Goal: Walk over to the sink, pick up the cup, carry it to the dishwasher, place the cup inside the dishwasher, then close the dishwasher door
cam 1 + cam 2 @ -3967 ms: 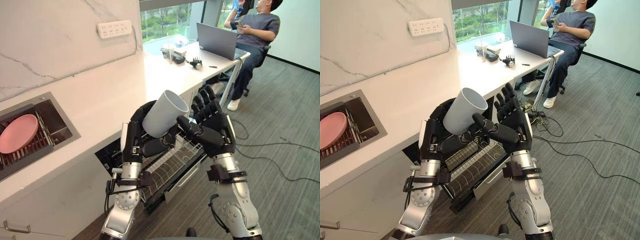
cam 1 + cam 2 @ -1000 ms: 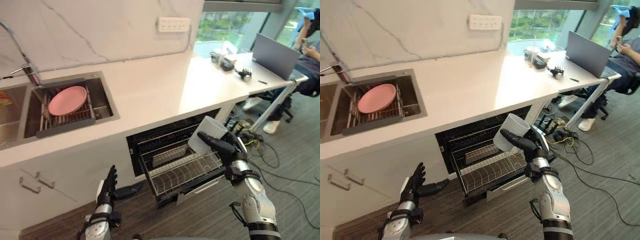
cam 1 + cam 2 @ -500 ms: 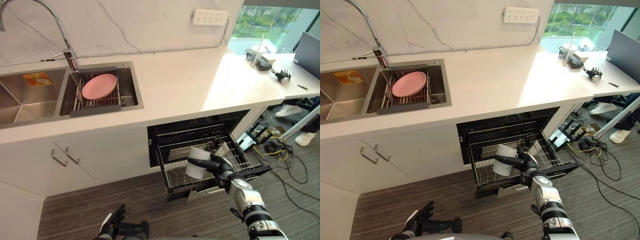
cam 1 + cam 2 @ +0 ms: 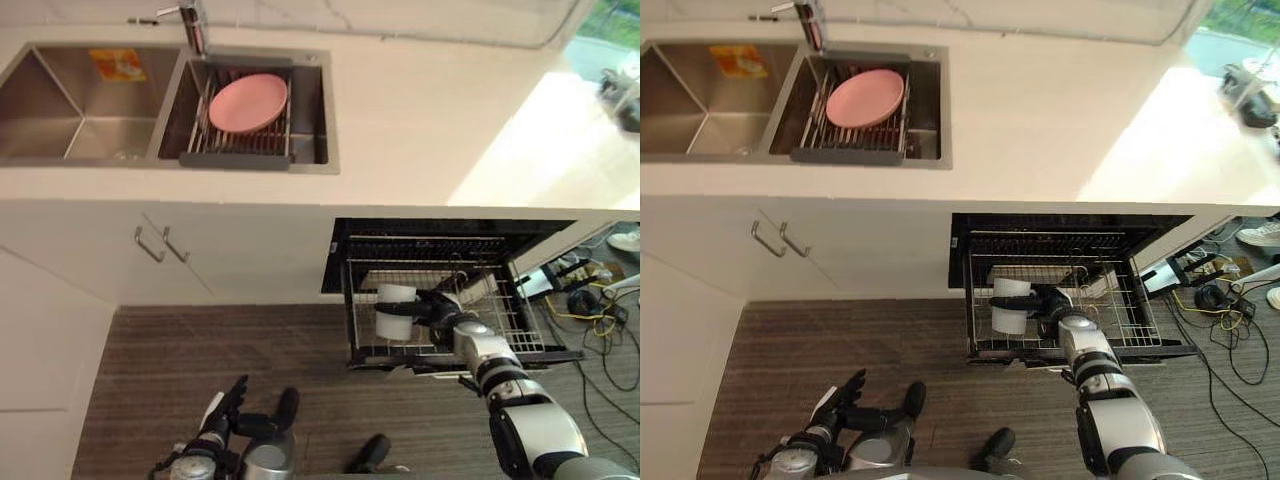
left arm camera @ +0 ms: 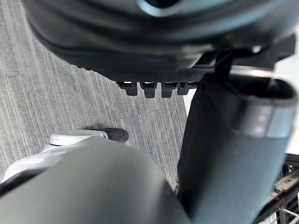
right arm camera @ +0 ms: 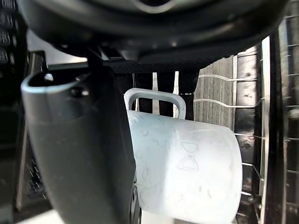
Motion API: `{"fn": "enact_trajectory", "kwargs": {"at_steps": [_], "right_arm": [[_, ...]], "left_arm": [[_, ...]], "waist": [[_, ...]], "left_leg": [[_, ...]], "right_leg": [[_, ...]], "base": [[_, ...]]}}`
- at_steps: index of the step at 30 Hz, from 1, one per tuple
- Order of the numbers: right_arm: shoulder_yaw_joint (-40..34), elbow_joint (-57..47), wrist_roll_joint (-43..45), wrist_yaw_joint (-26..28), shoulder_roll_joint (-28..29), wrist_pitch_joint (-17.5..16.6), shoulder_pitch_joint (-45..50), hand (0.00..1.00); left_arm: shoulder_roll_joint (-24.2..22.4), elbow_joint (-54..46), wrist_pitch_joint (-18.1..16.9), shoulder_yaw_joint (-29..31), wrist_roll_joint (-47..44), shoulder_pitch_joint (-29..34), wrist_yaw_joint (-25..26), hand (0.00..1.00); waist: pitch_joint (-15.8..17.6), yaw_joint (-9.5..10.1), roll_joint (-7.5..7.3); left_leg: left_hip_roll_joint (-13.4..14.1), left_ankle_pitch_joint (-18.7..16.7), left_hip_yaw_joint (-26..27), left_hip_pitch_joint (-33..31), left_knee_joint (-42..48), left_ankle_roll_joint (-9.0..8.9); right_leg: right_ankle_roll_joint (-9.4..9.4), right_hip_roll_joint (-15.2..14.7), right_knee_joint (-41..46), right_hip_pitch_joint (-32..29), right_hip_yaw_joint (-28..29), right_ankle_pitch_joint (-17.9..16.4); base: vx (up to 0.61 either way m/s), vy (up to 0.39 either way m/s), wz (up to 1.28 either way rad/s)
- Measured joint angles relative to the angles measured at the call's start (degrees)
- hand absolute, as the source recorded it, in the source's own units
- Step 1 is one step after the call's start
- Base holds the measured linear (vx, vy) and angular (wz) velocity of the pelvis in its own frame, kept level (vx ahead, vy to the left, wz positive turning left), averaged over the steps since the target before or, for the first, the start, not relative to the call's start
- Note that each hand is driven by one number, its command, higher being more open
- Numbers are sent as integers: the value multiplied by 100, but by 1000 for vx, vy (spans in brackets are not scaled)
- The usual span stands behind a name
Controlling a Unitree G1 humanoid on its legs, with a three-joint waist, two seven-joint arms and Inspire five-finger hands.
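The pale cup (image 4: 394, 311) lies on its side in the pulled-out wire rack (image 4: 505, 330) of the open dishwasher (image 4: 1070, 235), under the counter. My right hand (image 4: 445, 309) reaches into the rack and is shut on the cup, its thumb (image 6: 79, 140) across the cup's wall. In the right wrist view the cup (image 6: 187, 172) shows its handle (image 6: 154, 99), with rack wires behind it. Low over the striped floor, my left hand (image 4: 226, 403) hangs open, away from the dishwasher.
A pink plate (image 4: 247, 100) rests on a drying rack in the right sink basin (image 4: 305, 110); the left basin (image 4: 60, 100) holds nothing. Cabinet doors with handles (image 4: 160, 243) stand left of the dishwasher. Cables and gear (image 4: 595, 300) lie on the floor at right.
The camera has tilted further down over the counter. My right hand has carried the cup lower into the dishwasher rack. The left hand has come down low near the floor.
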Motion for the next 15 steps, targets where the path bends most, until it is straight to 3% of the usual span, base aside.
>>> {"fn": "enact_trajectory", "kwargs": {"at_steps": [8,15], "right_arm": [[-39,44,-172,38,-1,36,-348,0],[-50,18,-215,-5,40,248,-456,0]], "left_arm": [[28,-304,39,-23,-172,-151,-4,100],[24,-429,73,-112,-353,-182,-1,100]], "waist": [[274,430,-44],[328,553,-38]], "left_leg": [[76,-65,-100,-433,193,-74],[164,-94,-123,-648,240,-117]], "right_leg": [[-52,57,3,-259,-74,-28],[-95,148,5,-408,-148,-57]], "base": [[9,-7,8],[4,-8,3]]}}
